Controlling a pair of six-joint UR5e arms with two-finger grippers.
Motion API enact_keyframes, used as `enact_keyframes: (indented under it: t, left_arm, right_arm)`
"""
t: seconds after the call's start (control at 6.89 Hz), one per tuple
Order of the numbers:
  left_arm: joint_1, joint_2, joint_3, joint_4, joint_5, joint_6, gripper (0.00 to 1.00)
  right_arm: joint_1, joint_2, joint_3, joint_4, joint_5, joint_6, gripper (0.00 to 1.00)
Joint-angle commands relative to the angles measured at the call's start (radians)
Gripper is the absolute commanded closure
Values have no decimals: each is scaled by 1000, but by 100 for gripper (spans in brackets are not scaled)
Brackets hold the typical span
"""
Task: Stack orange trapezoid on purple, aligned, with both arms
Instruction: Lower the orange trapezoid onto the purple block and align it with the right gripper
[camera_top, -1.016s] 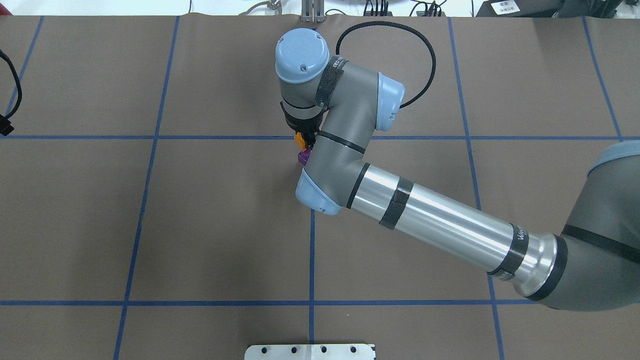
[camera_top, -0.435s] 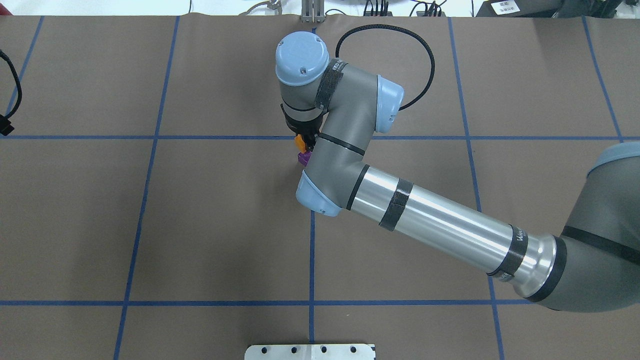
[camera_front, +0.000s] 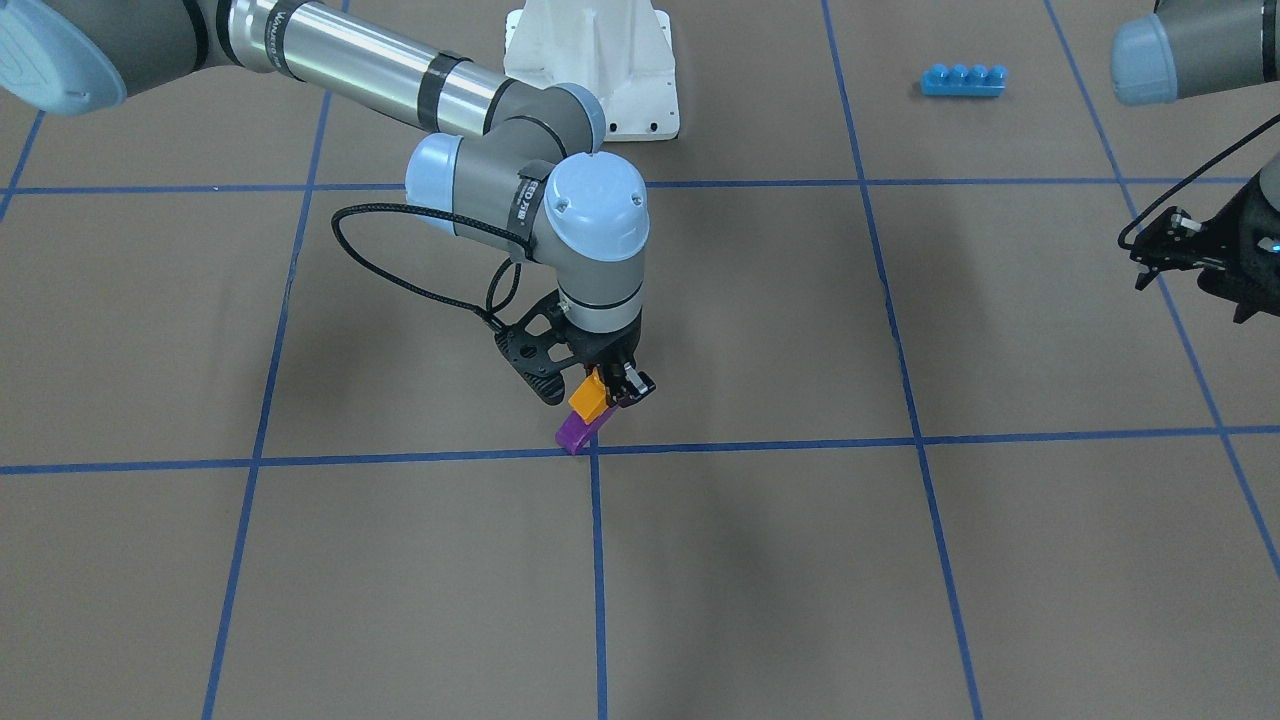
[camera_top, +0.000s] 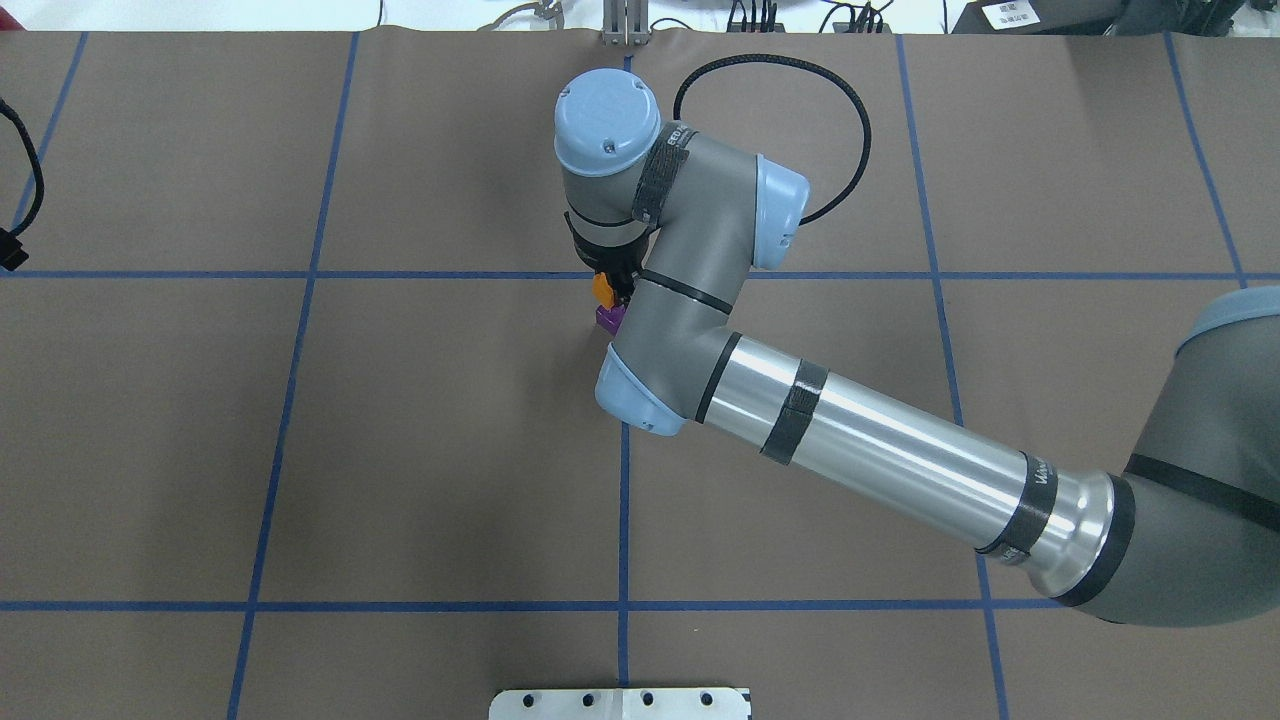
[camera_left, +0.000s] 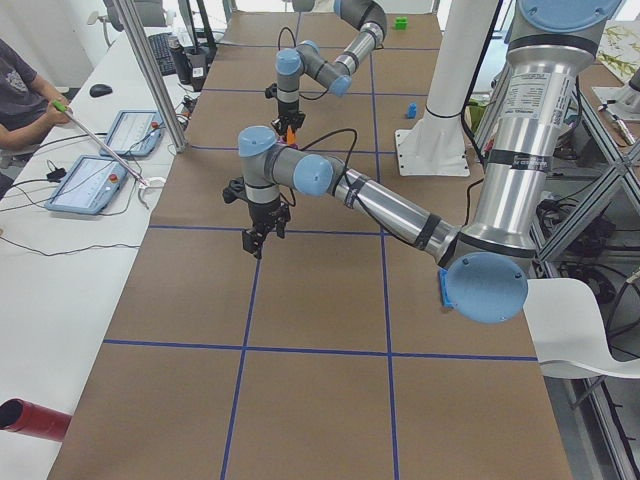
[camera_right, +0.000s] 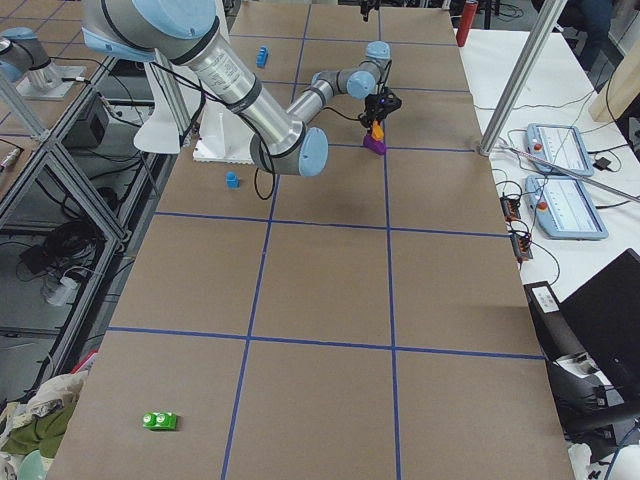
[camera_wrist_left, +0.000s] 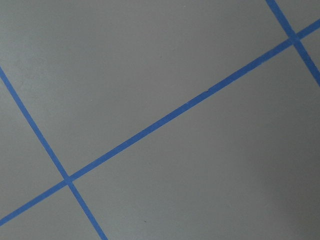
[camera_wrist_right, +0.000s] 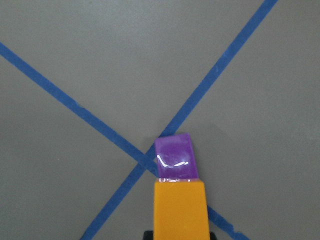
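Two grippers are at the table, and only one carries anything. The right gripper (camera_front: 606, 390) is clamped narrowly on the orange trapezoid (camera_front: 588, 400), its black fingers pinching the brick's upper end while the wrist points straight down. The left gripper (camera_left: 255, 243) hangs over bare table (camera_front: 300, 560) well off to the side. Its jaws stand wide open.

The orange trapezoid sits directly over the purple (camera_front: 574, 432), and their edges meet in every view. Whether it is pressed home or just above cannot be told. In the front-facing view the purple pokes out from under it toward 7 o'clock. From the right wrist, both bricks share a long axis running 6 to 12 o'clock, and the purple reaches on toward 12 past the orange trapezoid's far edge, turned a shade off it.

The purple rests where two blue tape lines (camera_front: 750, 445) cross, near the table's middle. Both bricks are glossy moulded plastic with flat faces, and white glints lie on the purple's top. The table cover is a matte brown sheet. A blue brick (camera_front: 963, 80) with four studs lies well apart, toward 1 o'clock in the front-facing view.
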Motion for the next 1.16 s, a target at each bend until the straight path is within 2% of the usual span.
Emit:
enact_keyframes:
  t: [0.0,1.02]
  left_arm:
    - [0,-2,-2,0,0,0,0]
    - [0,-5,-2,2,-2,0,0]
  right_arm:
    - [0,2,3,2,0,2,100]
    - [1,-4,8,6,0,-3,100]
